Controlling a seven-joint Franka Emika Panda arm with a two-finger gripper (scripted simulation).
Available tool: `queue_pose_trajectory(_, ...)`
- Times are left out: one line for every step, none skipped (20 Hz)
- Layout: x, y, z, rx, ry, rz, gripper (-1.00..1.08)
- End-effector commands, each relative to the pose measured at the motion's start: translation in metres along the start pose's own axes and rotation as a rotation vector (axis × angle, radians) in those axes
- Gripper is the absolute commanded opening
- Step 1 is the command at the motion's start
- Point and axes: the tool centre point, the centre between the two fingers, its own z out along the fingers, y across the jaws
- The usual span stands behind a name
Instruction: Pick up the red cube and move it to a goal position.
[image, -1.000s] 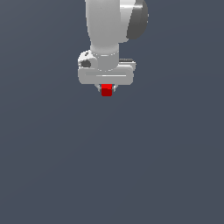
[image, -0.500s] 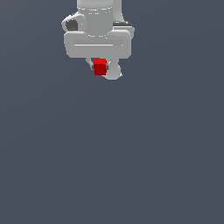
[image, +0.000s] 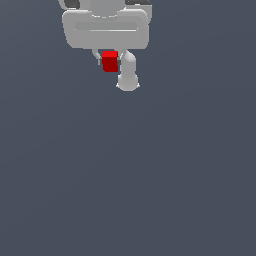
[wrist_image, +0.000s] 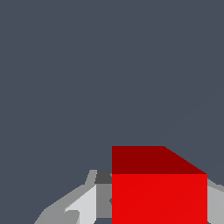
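The red cube (image: 110, 61) sits clamped in the white claw (image: 113, 64), whose arm is cut off by the exterior view's upper edge.

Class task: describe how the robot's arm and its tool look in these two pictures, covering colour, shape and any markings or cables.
The arm is pale grey-white with dark patches near its joints. Its tool has a wide, rounded, box-like light grey body with a shallow horizontal groove, and slim grey fingers beneath. The wrist view shows angular grey and white finger parts. No cables or markings show.
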Motion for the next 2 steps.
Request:
queue_pose_trajectory(-0.0001,0.0007,-0.0039,0.000,0.000,0.000,-1.00)
queue_pose_trajectory(-0.0001,0.0008,-0.0041,0.000,0.000,0.000,-1.00)
